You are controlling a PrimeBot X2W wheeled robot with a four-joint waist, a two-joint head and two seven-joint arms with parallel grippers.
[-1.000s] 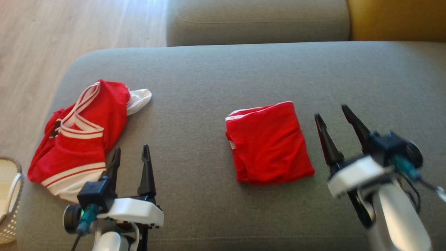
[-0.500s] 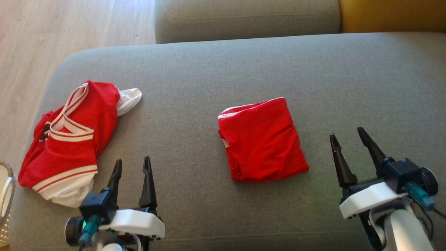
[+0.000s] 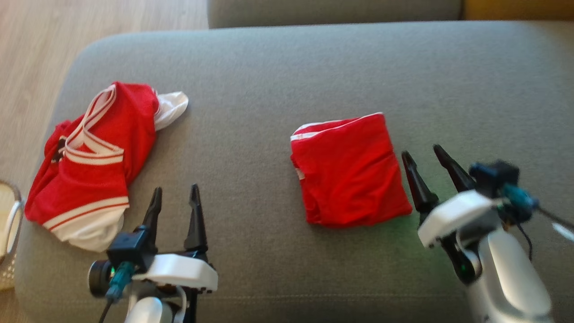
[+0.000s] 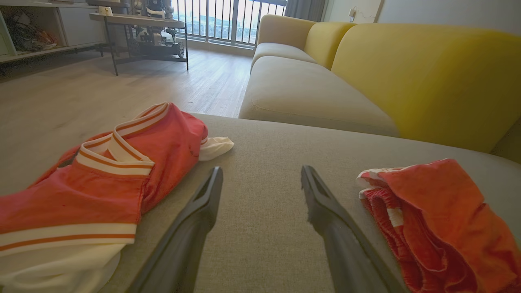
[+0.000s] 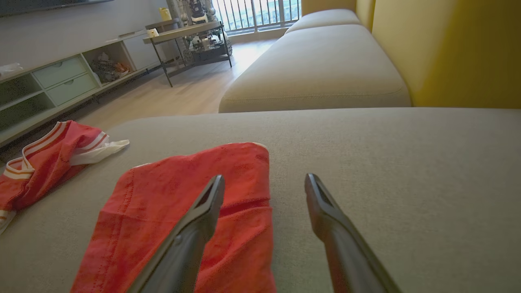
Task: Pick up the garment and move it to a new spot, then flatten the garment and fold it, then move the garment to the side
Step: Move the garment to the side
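Red folded garment [image 3: 350, 170] lies on the grey sofa cushion [image 3: 269, 80], just left of the right hand [image 3: 421, 150], which is released, fingers spread; a crumpled red-and-white jersey [image 3: 89, 161] lies left of the released left hand [image 3: 176, 188]; a wicker basket [image 3: 9, 224] stands farther left.

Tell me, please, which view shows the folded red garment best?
Head view: the folded red garment lies whole, seen from above. The left wrist view crops it; in the right wrist view the right gripper partly covers it.
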